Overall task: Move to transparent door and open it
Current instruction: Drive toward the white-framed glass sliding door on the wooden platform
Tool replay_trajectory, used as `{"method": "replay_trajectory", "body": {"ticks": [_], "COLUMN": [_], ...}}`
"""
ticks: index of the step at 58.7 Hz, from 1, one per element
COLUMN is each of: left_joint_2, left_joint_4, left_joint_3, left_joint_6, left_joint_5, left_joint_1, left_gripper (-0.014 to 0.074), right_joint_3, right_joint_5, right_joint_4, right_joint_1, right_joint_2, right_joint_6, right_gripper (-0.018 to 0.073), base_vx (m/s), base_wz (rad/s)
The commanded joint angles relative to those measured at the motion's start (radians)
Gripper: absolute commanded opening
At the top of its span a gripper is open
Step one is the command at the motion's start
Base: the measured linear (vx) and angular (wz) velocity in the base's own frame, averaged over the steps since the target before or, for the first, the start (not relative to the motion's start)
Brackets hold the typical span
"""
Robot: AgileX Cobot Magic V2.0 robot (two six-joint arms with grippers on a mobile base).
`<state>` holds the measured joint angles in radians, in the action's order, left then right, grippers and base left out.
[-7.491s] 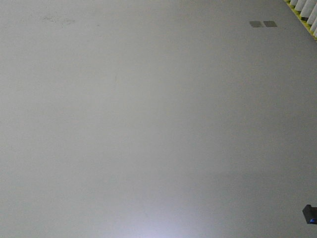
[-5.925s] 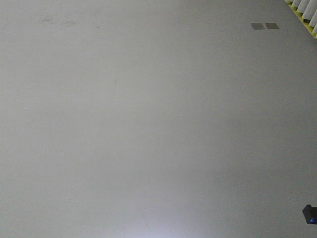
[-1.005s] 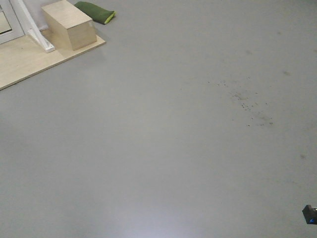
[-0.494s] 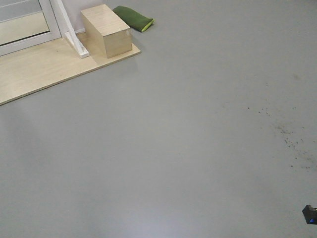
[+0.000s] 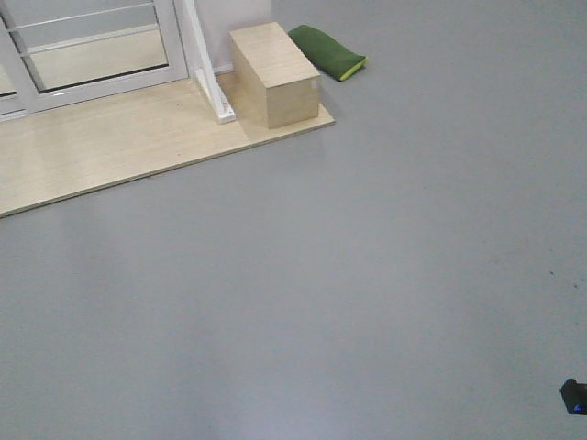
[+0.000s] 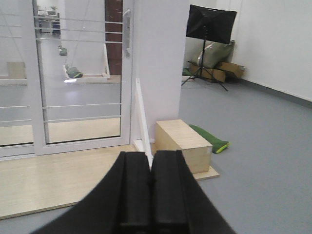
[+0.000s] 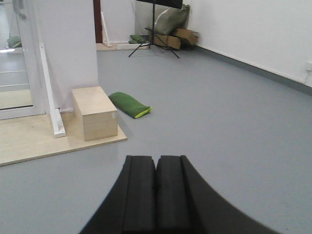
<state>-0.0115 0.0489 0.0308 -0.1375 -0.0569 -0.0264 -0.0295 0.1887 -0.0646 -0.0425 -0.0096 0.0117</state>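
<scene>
The transparent door (image 6: 83, 83) is a white-framed glass panel with thin horizontal bars, standing ahead and to the left on a pale wooden platform (image 6: 58, 180). Its grey pull handle (image 6: 126, 31) sits high on the right stile. In the front view only the door's bottom part (image 5: 101, 57) shows, at the top left. My left gripper (image 6: 150, 155) is shut with nothing in it, low in its view and well short of the door. The right gripper (image 7: 156, 160) is also shut and empty, over bare grey floor.
A plywood box (image 5: 273, 75) stands on the platform's right end beside a white post (image 5: 209, 73). A green bag (image 5: 327, 52) lies on the floor just past it. A black panel on a tripod (image 6: 209, 29) and cardboard boxes stand far back by the wall.
The front view has swung from bare grey floor onto the platform. Box, bag and door bottom have slid in from the top left and moved rightward.
</scene>
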Motion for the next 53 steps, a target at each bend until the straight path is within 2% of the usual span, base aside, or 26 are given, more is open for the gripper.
{"method": "replay_trajectory", "body": {"ticks": [1, 29, 53], "left_joint_2": [-0.014, -0.014, -0.014], "left_joint_4": [-0.002, -0.002, -0.002], "left_joint_3": [0.016, 0.016, 0.016], "left_joint_6": [-0.009, -0.009, -0.009], "left_joint_5": [0.082, 0.082, 0.082], "left_joint_1": [-0.002, -0.002, -0.002], "left_gripper": [-0.0003, -0.0003, -0.0003], "right_joint_3": [-0.005, -0.005, -0.005], "right_joint_5": [-0.082, -0.082, -0.081], "right_joint_4": [-0.011, -0.011, -0.011], "right_joint_1": [0.001, 0.001, 0.001], "right_joint_2": [-0.017, -0.017, -0.017], "right_joint_6": [-0.004, -0.004, -0.004], "right_gripper": [-0.0006, -0.0006, -0.0006], "base_vx": [0.38, 0.38, 0.40], "base_wz": [0.43, 0.43, 0.21]}}
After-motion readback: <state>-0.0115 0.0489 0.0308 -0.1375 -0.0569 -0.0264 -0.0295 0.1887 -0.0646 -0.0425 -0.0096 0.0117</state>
